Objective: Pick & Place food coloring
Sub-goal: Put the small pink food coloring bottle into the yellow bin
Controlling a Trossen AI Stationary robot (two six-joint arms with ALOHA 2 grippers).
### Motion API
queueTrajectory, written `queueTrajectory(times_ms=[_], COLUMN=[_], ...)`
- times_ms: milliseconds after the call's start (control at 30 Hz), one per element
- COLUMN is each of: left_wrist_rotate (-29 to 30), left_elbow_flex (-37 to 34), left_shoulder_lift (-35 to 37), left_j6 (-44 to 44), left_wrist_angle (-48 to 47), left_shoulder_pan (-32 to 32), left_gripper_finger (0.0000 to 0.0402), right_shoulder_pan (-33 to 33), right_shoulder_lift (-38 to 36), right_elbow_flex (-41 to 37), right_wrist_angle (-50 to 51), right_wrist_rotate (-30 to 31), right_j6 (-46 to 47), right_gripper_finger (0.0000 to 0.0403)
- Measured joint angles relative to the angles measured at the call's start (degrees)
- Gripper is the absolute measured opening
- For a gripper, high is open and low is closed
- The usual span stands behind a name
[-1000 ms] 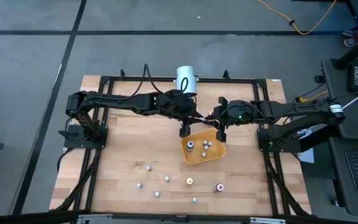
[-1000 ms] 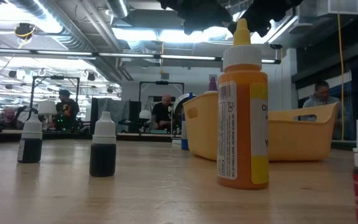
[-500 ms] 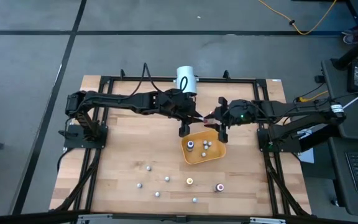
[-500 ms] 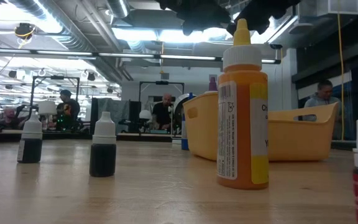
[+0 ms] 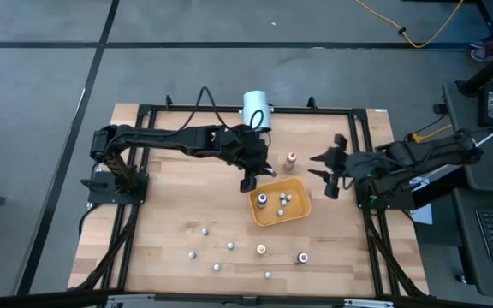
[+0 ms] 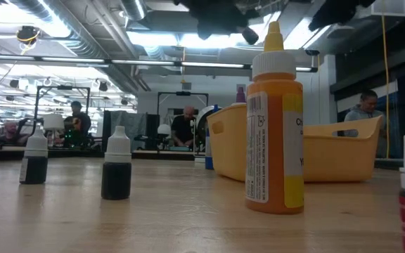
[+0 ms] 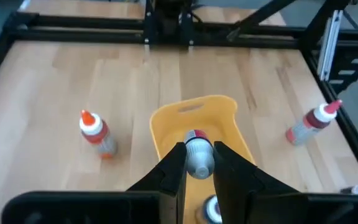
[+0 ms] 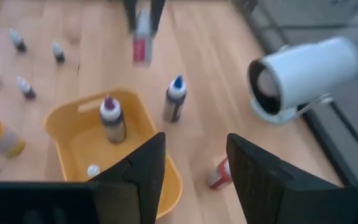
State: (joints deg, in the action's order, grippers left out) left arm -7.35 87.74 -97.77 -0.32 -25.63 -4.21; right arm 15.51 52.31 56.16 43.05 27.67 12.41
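Jaws of the left gripper (image 7: pixel 198 163) are clamped on one food coloring bottle (image 7: pixel 198 155), held up over the yellow tray (image 5: pixel 281 203). Jaws of the right gripper (image 5: pixel 325 168) stand apart and hold nothing, off to the right of the tray. Several more bottles sit inside the tray. One red bottle (image 5: pixel 290 159) stands on the worktop (image 5: pixel 169 205) just behind the tray. More little bottles are spread over the front of the worktop. A white cylinder (image 5: pixel 256 108) sits at the back edge.
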Motion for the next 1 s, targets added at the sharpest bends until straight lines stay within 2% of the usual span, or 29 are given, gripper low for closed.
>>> queueTrajectory(times_ms=[100, 200, 467, 567, 833, 1000], left_wrist_rotate=[-0.05, -0.11, 1.31, 2.73, 2.9, 6.04], left_elbow_flex=[3.13, 7.39, 25.2, 29.84, 31.7, 31.7], left_shoulder_lift=[-1.51, -4.59, -17.48, -21.77, -26.8, -28.87], left_j6=[0.42, 0.44, 1.64, 1.39, -1.13, -1.52], left_wrist_angle=[-1.69, -5.67, -19.97, -23.96, -26.08, -26.23], left_shoulder_pan=[0.02, 0.04, 1.39, 1.87, 4.29, 4.91], left_gripper_finger=[0.0055, 0.0055, 0.0054, 0.0054, 0.0054, 0.0055], right_shoulder_pan=[1.33, 2.04, 4.38, 5.39, 6.57, 6.56], right_shoulder_lift=[-1.57, -2.37, -2.92, -2.99, -3.6, -3.95], right_elbow_flex=[-0.02, -0.02, -0.07, -0.07, -0.07, -0.04], right_wrist_angle=[0.09, 0.0, 0.12, 0.12, 0.16, 0.02], right_wrist_rotate=[2.69, 2.89, 0.72, 0.7, 0.68, 0.68], right_j6=[0.9, 0.22, -3.44, -5.03, -8.09, -9.18], right_gripper_finger=[0.0161, 0.0155, 0.0151, 0.0151, 0.0151, 0.0151])
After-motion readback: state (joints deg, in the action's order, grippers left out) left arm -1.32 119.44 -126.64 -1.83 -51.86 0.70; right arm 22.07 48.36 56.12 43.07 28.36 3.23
